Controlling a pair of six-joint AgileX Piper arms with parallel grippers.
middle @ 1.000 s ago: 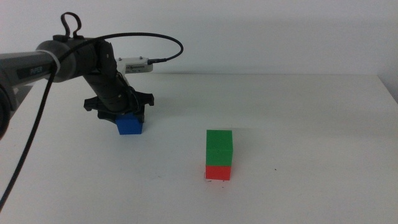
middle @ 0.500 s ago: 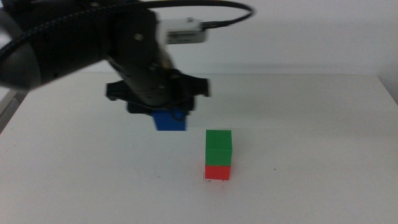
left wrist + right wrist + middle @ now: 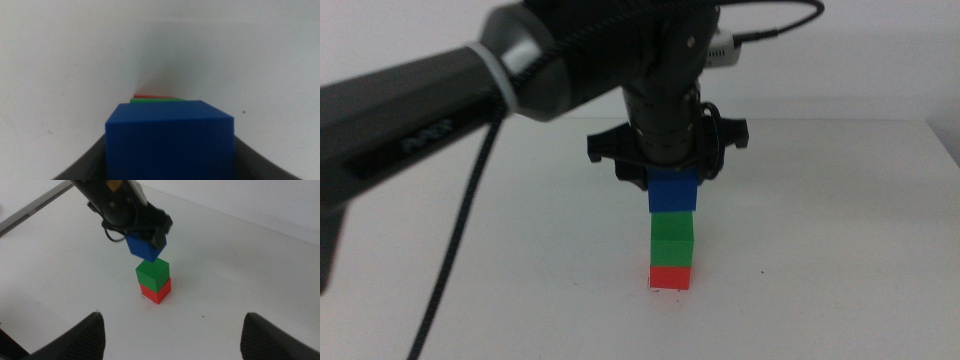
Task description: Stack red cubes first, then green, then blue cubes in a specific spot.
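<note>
Middle view: my left gripper [image 3: 672, 178] hangs over the stack, jaws clamped on the blue cube [image 3: 673, 191] — held just above the green cube [image 3: 672, 238], which sits on the red cube [image 3: 670, 277] at the marked spot.

Left wrist view: blue fills the jaws, with slivers of green and red edge beyond, so alignment looks close.

Right wrist view: my right gripper [image 3: 172, 335] waits well back with jaws apart; nothing blocks the descent.
</note>
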